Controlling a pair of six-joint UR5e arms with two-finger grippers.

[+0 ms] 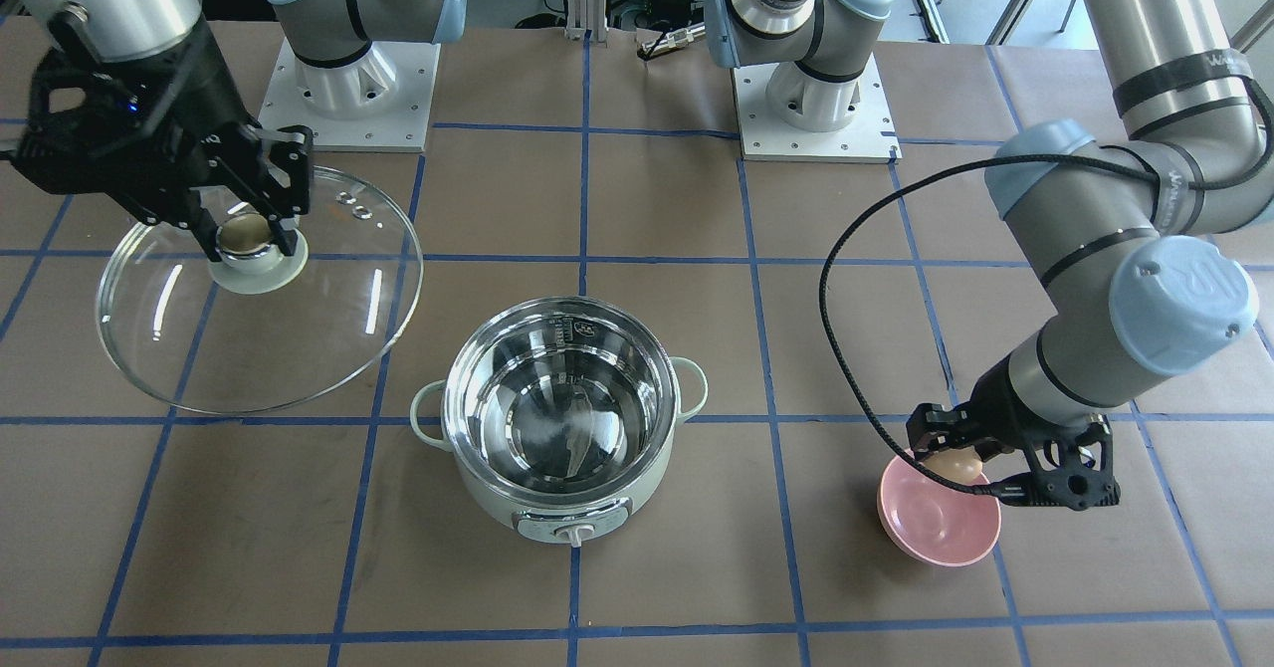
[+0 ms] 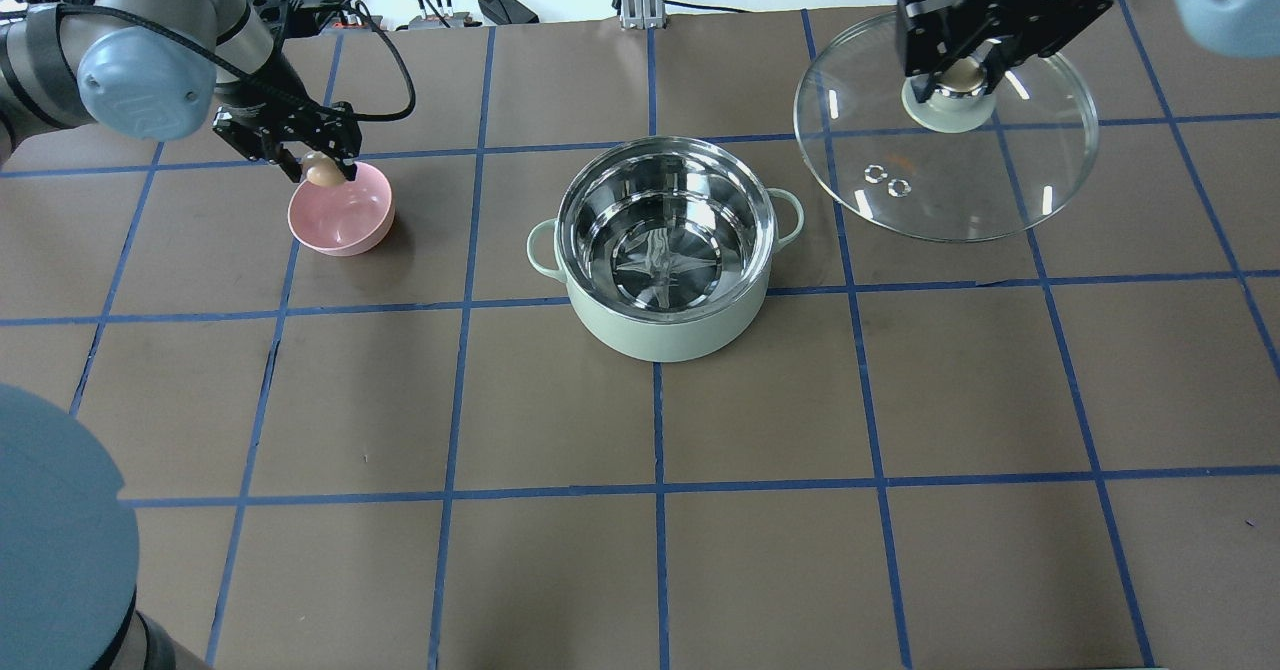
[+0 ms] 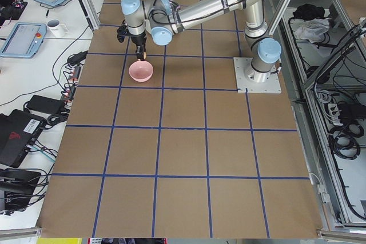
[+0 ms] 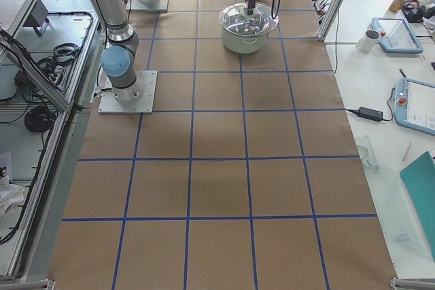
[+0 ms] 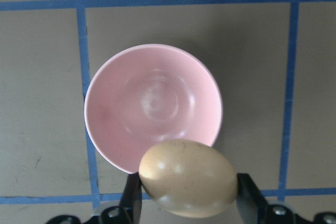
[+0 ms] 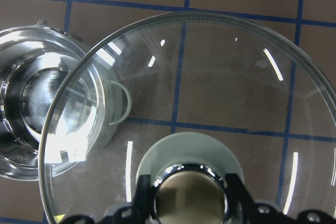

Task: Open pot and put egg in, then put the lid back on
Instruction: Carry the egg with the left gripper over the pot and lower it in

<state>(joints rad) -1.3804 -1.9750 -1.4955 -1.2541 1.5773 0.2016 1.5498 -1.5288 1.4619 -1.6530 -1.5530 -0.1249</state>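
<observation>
The mint-green pot (image 2: 665,260) stands open at the table's middle, its steel inside bare; it also shows in the front view (image 1: 562,418). My left gripper (image 2: 322,172) is shut on the tan egg (image 2: 324,172) and holds it just above a pink bowl (image 2: 341,212). The left wrist view shows the egg (image 5: 187,178) between the fingers, over the bowl (image 5: 152,103). My right gripper (image 2: 962,78) is shut on the beige knob of the glass lid (image 2: 945,165), held to the right of the pot. The lid (image 6: 210,103) fills the right wrist view.
The table is brown paper with a blue tape grid. The two arm bases (image 1: 348,80) stand on white plates at the robot's side. Tablets, a mug and cables lie on side benches beyond the table's ends.
</observation>
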